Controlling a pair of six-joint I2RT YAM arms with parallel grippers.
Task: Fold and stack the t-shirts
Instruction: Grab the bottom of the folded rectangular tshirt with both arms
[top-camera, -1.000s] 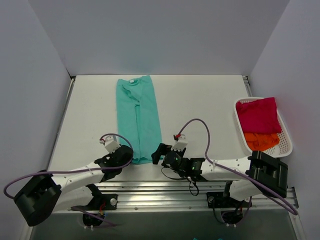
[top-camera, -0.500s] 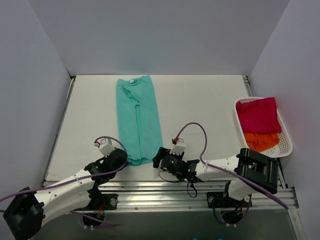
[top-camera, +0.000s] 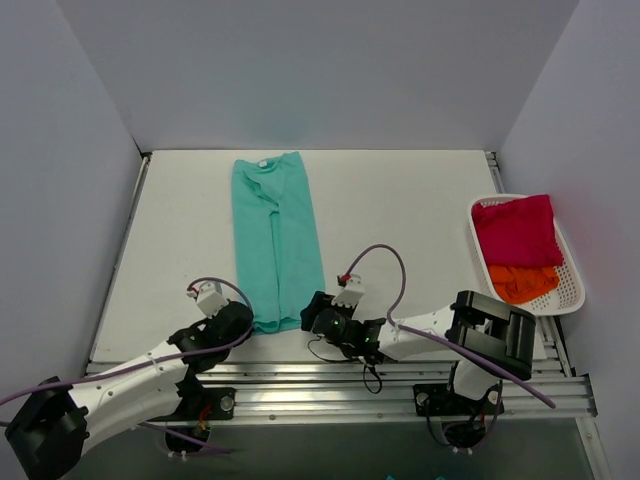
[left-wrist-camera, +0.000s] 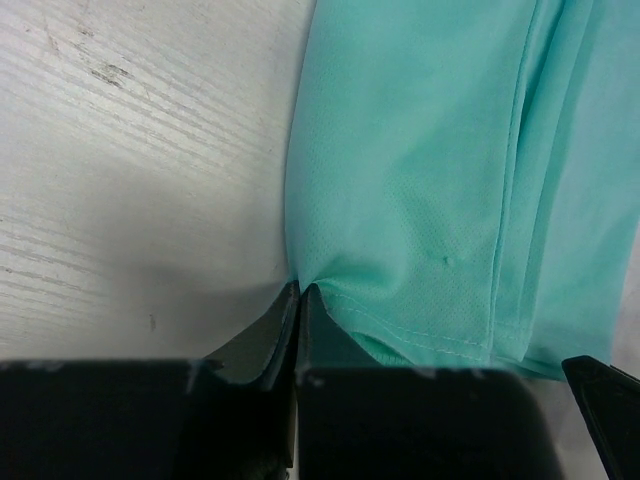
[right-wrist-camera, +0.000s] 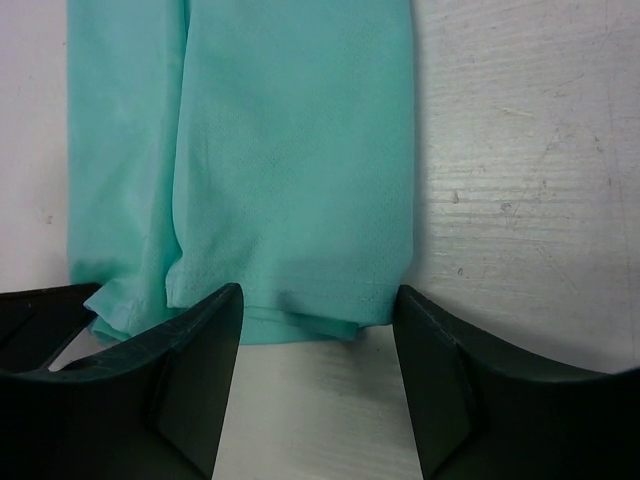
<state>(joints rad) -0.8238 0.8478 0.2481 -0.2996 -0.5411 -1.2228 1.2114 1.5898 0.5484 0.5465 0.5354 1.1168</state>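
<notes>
Top view: teal t-shirt (top-camera: 275, 235) lies as a long folded strip left of centre, with left gripper (top-camera: 250, 322) and right gripper (top-camera: 310, 312) at its lower corners; magenta t-shirt (top-camera: 515, 228) and orange t-shirt (top-camera: 522, 281) sit in the basket (top-camera: 572, 285) at right. Left wrist view: fingers (left-wrist-camera: 283, 332) clenched on the hem's left corner, low centre. Right wrist view: fingers (right-wrist-camera: 190, 360) spread, closing, flanking the hem's right corner.

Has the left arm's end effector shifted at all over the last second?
Yes. The left end effector, shut on the teal t-shirt at its hem corner, has slid slightly leftward and toward the near edge of the table.
</notes>
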